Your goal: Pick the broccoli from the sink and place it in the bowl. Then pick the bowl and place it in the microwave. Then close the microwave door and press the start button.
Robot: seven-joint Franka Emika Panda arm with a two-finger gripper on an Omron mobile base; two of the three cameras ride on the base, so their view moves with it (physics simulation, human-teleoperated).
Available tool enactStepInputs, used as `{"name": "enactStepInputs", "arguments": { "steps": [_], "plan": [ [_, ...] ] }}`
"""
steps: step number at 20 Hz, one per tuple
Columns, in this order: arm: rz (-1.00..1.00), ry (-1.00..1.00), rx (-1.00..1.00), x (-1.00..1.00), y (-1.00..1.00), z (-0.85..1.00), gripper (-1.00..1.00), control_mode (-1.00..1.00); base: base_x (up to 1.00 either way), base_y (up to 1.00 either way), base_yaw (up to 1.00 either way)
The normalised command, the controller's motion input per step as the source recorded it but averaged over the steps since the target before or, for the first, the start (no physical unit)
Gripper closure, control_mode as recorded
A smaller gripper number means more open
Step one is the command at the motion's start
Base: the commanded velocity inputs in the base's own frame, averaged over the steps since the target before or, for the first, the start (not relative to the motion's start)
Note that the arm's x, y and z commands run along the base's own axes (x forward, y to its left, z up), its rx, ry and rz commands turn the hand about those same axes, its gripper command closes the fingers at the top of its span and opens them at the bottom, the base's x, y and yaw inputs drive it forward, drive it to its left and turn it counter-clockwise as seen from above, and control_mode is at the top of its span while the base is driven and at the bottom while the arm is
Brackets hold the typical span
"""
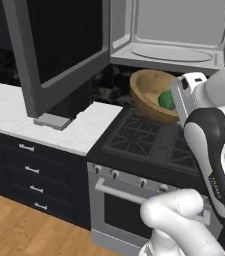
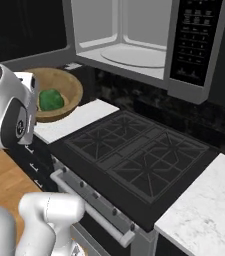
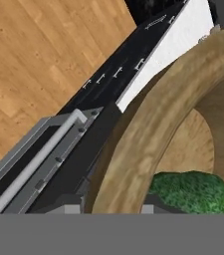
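One bowl [image 1: 151,95] hangs in the air over the stove [image 1: 149,140], tilted, with the broccoli [image 1: 167,100] resting inside near the lower wall. The hand [image 1: 184,97] appears clamped on the bowl's rim, which fills the hand view close up, though the fingertips themselves are hidden. Above, the microwave [image 2: 134,45] stands with its door [image 1: 59,50] swung wide and the turntable [image 2: 134,56] bare. My worry is the tilt: tipping further could roll the broccoli out onto the burners. Lifting too steeply may knock the rim against the microwave's lower lip, and a one-sided rim grip could slip.
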Motion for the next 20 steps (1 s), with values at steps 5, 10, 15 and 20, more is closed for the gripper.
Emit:
{"name": "enactStepInputs", "arguments": {
  "steps": [5, 10, 15, 20],
  "plan": [
    [0.0, 0.0, 0.0, 0.0, 0.0, 0.0, 1.0, 1.0, 0.76, -0.02, 0.08],
    [0.0, 0.0, 0.0, 0.0, 0.0, 0.0, 1.0, 1.0, 0.08, -0.01, 0.02],
    [0.0, 0.0, 0.0, 0.0, 0.0, 0.0, 1.0, 1.0, 0.04, 0.04, 0.03],
    [0.0, 0.0, 0.0, 0.0, 0.0, 0.0, 1.0, 1.0, 0.0, -0.18, 0.47]
  ]
}}
